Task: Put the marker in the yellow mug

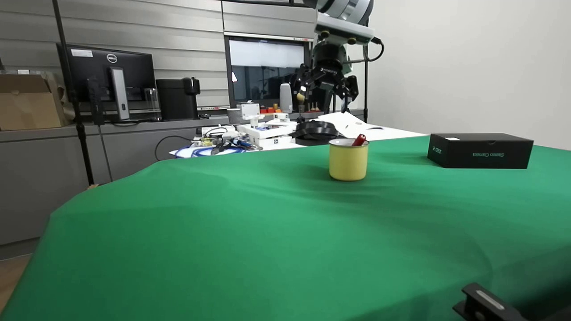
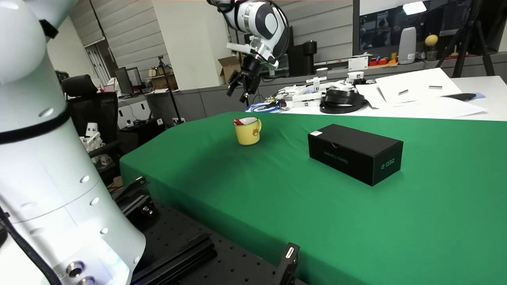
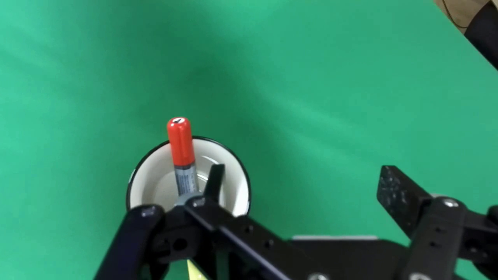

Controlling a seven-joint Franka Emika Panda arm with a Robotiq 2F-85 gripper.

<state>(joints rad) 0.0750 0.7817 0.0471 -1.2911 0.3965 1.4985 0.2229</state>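
The yellow mug stands upright on the green cloth in both exterior views (image 1: 348, 163) (image 2: 248, 133). The red marker (image 1: 359, 140) (image 2: 238, 122) is inside the mug, leaning, with its red end sticking above the rim. In the wrist view the marker (image 3: 181, 146) shows a red cap and a grey barrel against the white inside of the mug (image 3: 235, 175); its lower part is hidden behind a finger. My gripper (image 3: 302, 171) is open with nothing between its fingers. It hangs well above the mug in both exterior views (image 1: 323, 104) (image 2: 237, 95).
A black box (image 1: 486, 154) (image 2: 348, 158) lies on the green cloth, apart from the mug. A white table (image 2: 483, 95) behind holds papers, a black coil (image 2: 342, 101) and white parts. Black brackets (image 1: 488, 303) (image 2: 289, 261) are at the cloth's near edge.
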